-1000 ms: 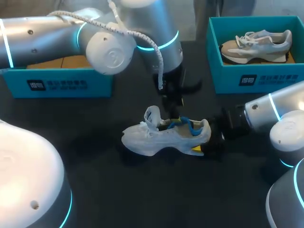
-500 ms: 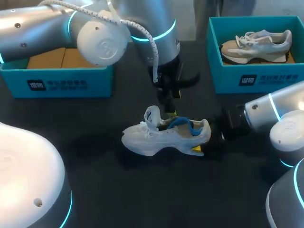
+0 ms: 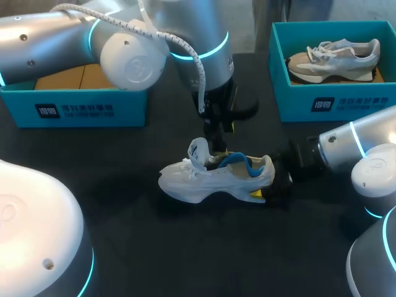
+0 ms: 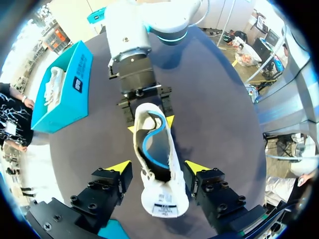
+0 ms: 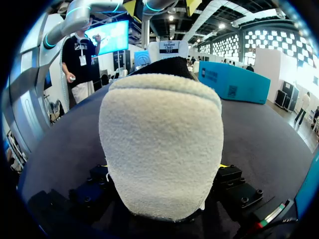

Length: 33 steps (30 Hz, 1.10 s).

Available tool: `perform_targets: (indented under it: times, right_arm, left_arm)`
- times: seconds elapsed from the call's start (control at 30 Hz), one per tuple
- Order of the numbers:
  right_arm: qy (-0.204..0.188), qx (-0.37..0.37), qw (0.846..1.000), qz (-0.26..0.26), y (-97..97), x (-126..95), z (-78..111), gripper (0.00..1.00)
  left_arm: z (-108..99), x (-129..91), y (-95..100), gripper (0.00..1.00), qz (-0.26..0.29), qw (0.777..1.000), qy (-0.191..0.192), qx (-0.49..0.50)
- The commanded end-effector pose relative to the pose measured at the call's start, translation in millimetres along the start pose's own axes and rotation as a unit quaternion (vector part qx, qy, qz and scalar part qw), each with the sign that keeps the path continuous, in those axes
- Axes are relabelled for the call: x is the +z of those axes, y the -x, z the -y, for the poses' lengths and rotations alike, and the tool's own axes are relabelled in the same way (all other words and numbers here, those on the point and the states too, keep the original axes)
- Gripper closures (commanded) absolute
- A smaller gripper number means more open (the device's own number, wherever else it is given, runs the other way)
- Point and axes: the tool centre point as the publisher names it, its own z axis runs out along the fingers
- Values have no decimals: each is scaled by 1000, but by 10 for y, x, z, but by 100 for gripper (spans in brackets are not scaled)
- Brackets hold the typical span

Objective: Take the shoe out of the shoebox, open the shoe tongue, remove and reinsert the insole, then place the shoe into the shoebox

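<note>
You have a dark, matte table [image 3: 185,247] running the full width of the head view. Near its middle a white shoe [image 3: 210,179] stands on its sole, toe toward your left arm's side and heel toward your right arm's side, with its tongue raised and a blue insole showing inside. At the far edge on your left sits a teal shoebox [image 3: 74,108], open at the top. A second teal shoebox [image 3: 334,102] sits at the far right, well apart from the first.
</note>
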Motion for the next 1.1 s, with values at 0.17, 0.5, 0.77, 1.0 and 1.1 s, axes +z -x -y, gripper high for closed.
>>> perform_targets:
  times: [0.17,0.5,0.77,1.0,1.1]
  right_arm:
    - [-2,0,1000,0,0,54,11,100]
    - [-2,0,1000,0,0,54,11,100]
    - [-2,0,1000,0,0,54,11,100]
    - [-2,0,1000,0,0,54,11,100]
    - [-2,0,1000,0,0,54,11,100]
  left_arm:
    - [137,376,125,41,-20,1000,11,7]
    - [186,557,163,51,-30,999,18,6]
    - [199,711,196,45,-21,999,27,5]
    - [194,799,191,41,-12,999,27,14]
    - [182,848,205,42,-12,999,27,14]
